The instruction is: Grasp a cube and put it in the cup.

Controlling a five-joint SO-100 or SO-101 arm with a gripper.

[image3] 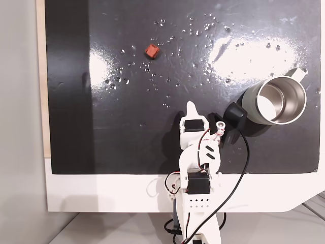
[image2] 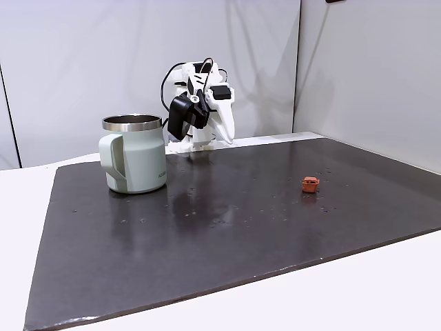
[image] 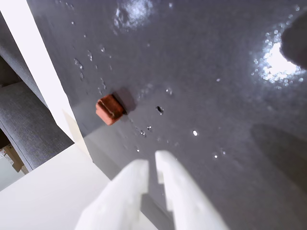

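Observation:
The cube (image: 109, 109) is a tiny reddish-orange block lying on the dark mat, ahead and to the left of my gripper (image: 152, 161) in the wrist view. Both fixed views show the cube (image2: 310, 184) (image3: 151, 51) alone on the mat, far from the cup. The cup (image2: 134, 162) (image3: 247, 103) is a sage-green mug with a steel rim, upright and with nothing visible inside. My gripper (image3: 191, 105) (image2: 227, 138) hangs above the mat's near-base edge, its white fingers nearly together with nothing between them. It is well short of the cube.
The glossy dark mat (image2: 207, 227) (image3: 76, 101) covers most of the white table (image2: 386, 283) and carries small specks and light glare. The arm's base and black cable (image3: 238, 173) sit at the mat's edge beside the cup. White walls stand behind.

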